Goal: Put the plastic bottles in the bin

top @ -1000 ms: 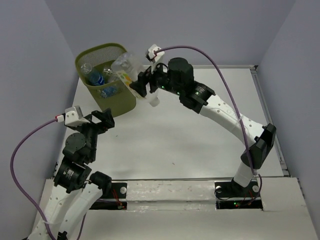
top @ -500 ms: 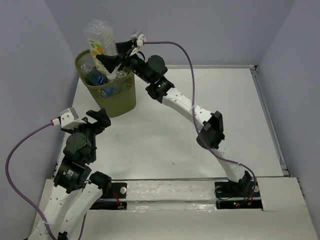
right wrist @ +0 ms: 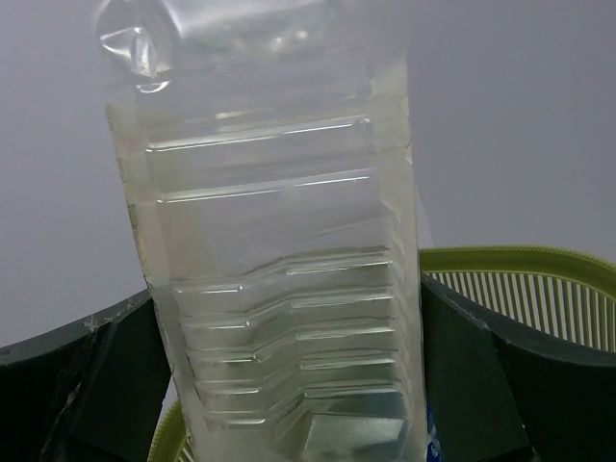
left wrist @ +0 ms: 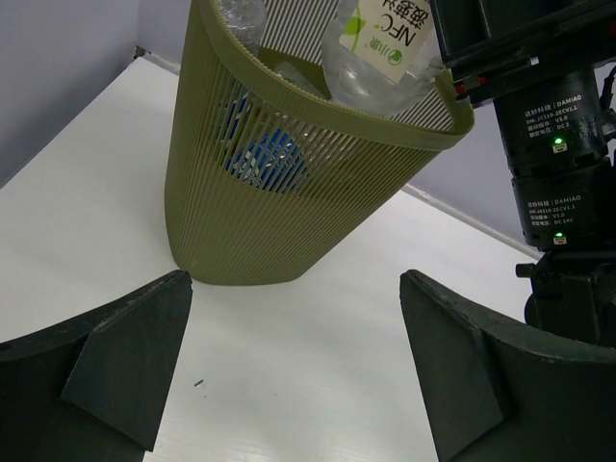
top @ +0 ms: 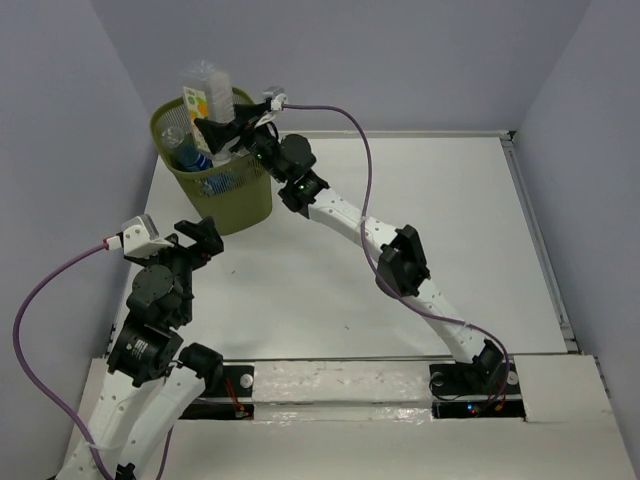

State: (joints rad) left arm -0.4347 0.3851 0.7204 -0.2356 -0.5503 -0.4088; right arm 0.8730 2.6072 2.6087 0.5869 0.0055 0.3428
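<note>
In the foreground, the left gripper (top: 205,236) hovers empty, jaws apart, over the table (top: 430,200) near the bin (top: 238,205). Over the bin's mouth the right gripper (top: 226,128) is open around the big bottle (top: 204,95), upright with its lower end dipping inside the rim, above smaller bottles (top: 190,157) already inside. This looks like the drop step: the next move likely calls for lifting clear of the rim, with the back wall (top: 400,60) close behind and open table to the right.
</note>
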